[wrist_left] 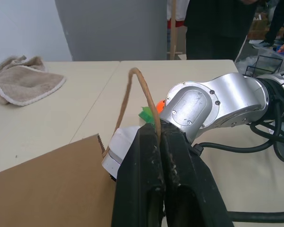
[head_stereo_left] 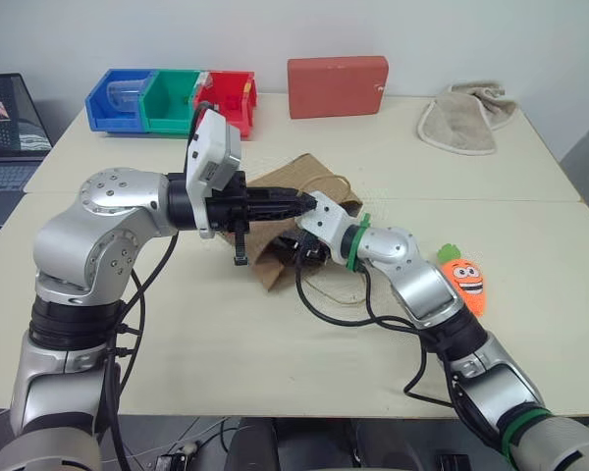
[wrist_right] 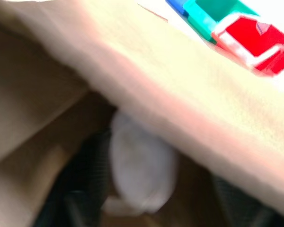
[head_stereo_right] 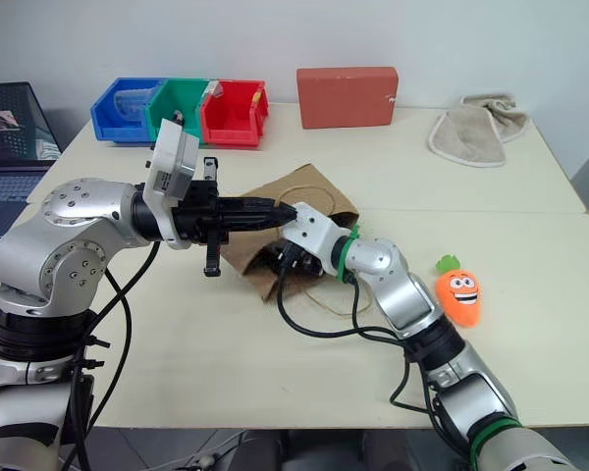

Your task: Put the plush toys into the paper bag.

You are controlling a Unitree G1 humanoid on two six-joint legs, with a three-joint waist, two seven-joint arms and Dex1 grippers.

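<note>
The brown paper bag point(head_stereo_right: 296, 192) lies on the table with its mouth lifted. My left gripper point(wrist_left: 158, 142) is shut on one twisted handle point(wrist_left: 132, 87) and holds it up. My right gripper point(head_stereo_right: 281, 259) reaches into the bag's mouth. Inside the bag, the white plush toy point(wrist_right: 142, 170) sits between the gripper's two dark fingers point(wrist_right: 83, 191), which stand wide apart. The orange carrot plush toy point(head_stereo_left: 463, 279), with its grinning face and green top, lies on the table to the right of my right forearm.
At the back of the table are a red block point(head_stereo_left: 338, 85), blue, green and red bins point(head_stereo_left: 172, 98), and a beige towel point(head_stereo_left: 463, 120). A laptop point(head_stereo_left: 5, 137) sits at far left. A person point(wrist_left: 217, 23) stands beyond the table.
</note>
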